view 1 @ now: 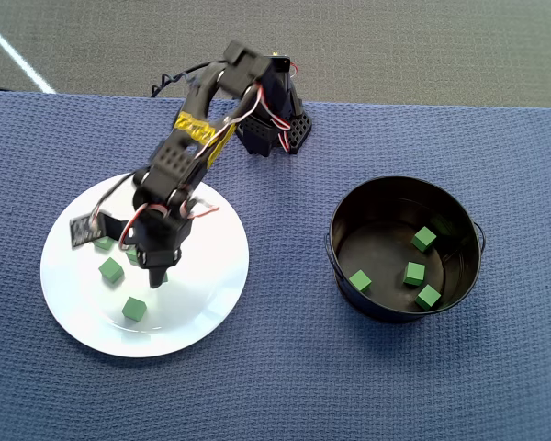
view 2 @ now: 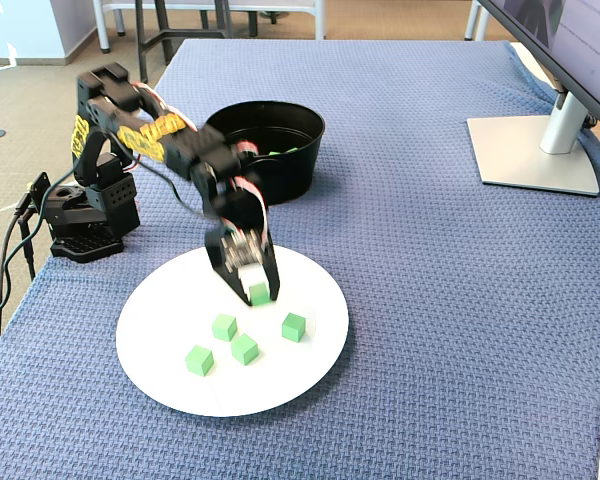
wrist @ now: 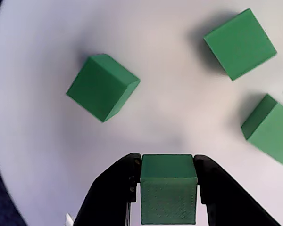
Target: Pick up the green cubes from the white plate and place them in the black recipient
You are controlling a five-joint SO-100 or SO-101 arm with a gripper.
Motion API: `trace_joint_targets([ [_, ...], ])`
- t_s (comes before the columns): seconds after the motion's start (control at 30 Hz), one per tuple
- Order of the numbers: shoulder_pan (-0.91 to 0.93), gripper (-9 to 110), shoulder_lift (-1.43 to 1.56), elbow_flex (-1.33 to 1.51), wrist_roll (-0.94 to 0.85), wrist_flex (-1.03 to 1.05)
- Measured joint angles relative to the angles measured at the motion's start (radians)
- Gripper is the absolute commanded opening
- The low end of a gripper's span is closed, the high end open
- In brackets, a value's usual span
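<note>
My gripper (wrist: 167, 167) is shut on one green cube (wrist: 168, 188), squeezed between both black fingers low over the white plate (wrist: 37, 141). In the fixed view the gripper (view 2: 259, 296) holds that cube (view 2: 260, 292) at the plate's (view 2: 170, 310) far part. Four loose cubes (wrist: 103, 87) (wrist: 239, 43) (wrist: 270, 129) lie ahead on the plate. The overhead view shows the gripper (view 1: 156, 276) over the plate (view 1: 211, 276), with cubes (view 1: 110, 269) (view 1: 134, 309) beside it. The black recipient (view 1: 404, 184) stands apart to the right and holds several green cubes (view 1: 414, 273).
The arm's base (view 1: 275, 129) sits at the far table edge on a blue woven cloth (view 1: 285, 367). A monitor's silver foot (view 2: 535, 150) stands at the right in the fixed view. In that view the black pot (view 2: 280, 170) is behind the plate.
</note>
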Motion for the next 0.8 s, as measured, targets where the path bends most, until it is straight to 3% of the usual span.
trace_joint_targets([
  [0.37, -0.199, 0, 0.583, 0.256, 0.357, 0.172],
  [0.8, -0.897, 0, 1.014, 0.48, 0.695, 0.229],
])
